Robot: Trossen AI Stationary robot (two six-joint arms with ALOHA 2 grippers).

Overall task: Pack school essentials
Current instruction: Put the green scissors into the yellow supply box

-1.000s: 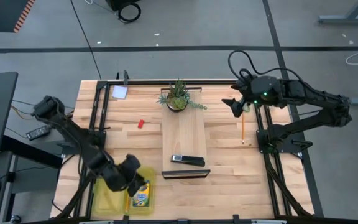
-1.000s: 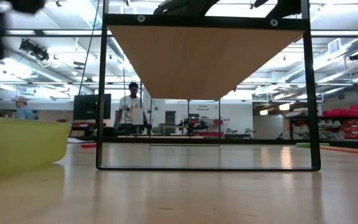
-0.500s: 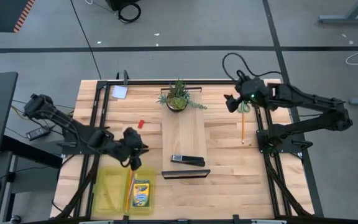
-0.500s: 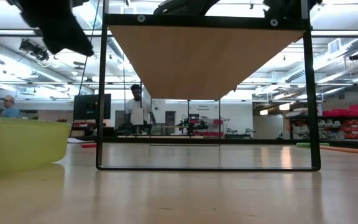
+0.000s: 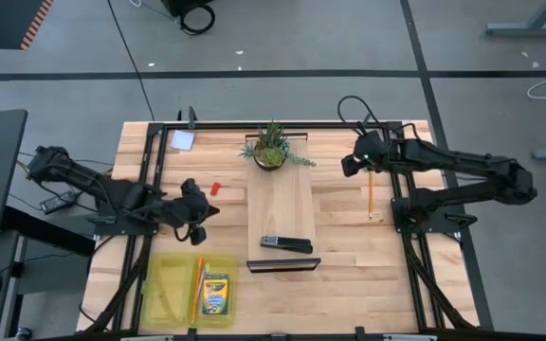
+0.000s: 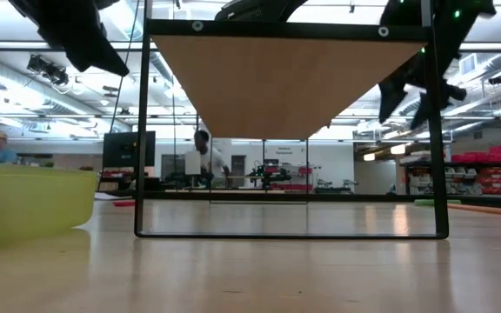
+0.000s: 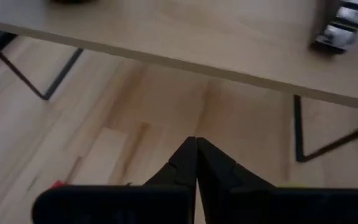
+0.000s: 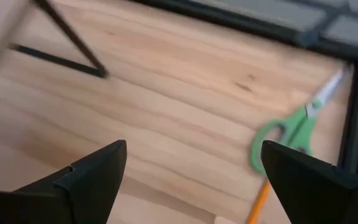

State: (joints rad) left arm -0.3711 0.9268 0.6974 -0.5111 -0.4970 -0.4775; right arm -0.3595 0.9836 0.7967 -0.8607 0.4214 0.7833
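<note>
My left gripper (image 5: pixel 205 214) (image 7: pixel 196 152) hangs shut over bare table, just near of the tiny red eraser (image 5: pixel 214 188) and left of the raised wooden shelf. My right gripper (image 5: pixel 348 164) (image 8: pixel 191 168) is open above the table's far right part. The green-handled scissors (image 8: pixel 288 134) (image 5: pixel 373 167) and the thin pencil (image 5: pixel 370 199) (image 8: pixel 258 204) lie flat beside it. The yellow-green crayon box (image 5: pixel 214 295) and the orange pen (image 5: pixel 198 284) lie in the yellow-green bin (image 5: pixel 164 289). The pale note pad (image 5: pixel 182 140) lies flat at the far left.
A raised wooden shelf (image 5: pixel 281 204) on a black wire frame crosses the table's middle and carries the black stapler-like bar (image 5: pixel 285 244). The potted plant (image 5: pixel 271 148) stands at its far end. Black frame rails (image 5: pixel 155 170) run along both table sides. People show in the room behind.
My left gripper has risen from over the bin and travelled toward the far edge, ending near the red eraser. My right gripper has shifted a little and come lower, so it now shows in the low view.
</note>
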